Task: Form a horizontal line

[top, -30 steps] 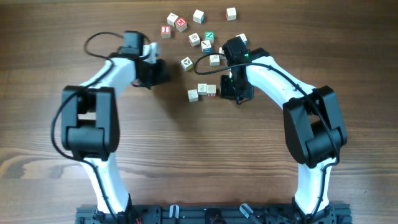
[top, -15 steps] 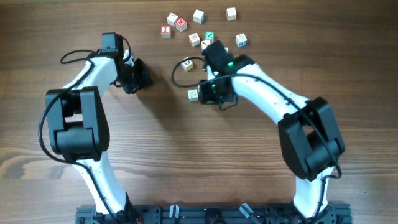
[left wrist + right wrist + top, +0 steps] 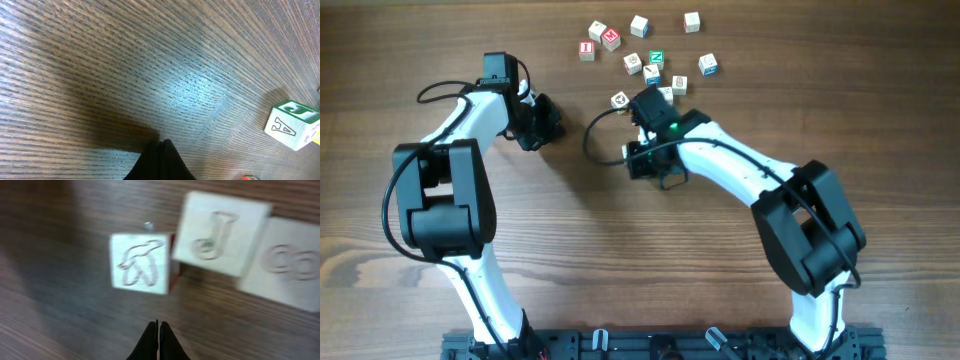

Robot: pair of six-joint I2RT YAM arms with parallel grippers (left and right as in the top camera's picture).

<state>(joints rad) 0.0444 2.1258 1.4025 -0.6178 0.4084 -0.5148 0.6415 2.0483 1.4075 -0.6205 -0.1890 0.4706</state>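
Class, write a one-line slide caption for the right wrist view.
Shut right pincer faces three pale cubes: bird cube, J cube, blurred third cube.

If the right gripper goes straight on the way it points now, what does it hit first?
Probably the cube with the bird outline, near its right edge, beside the J cube. The right gripper is shut and aimed just left of the gap between them; its height is unclear.
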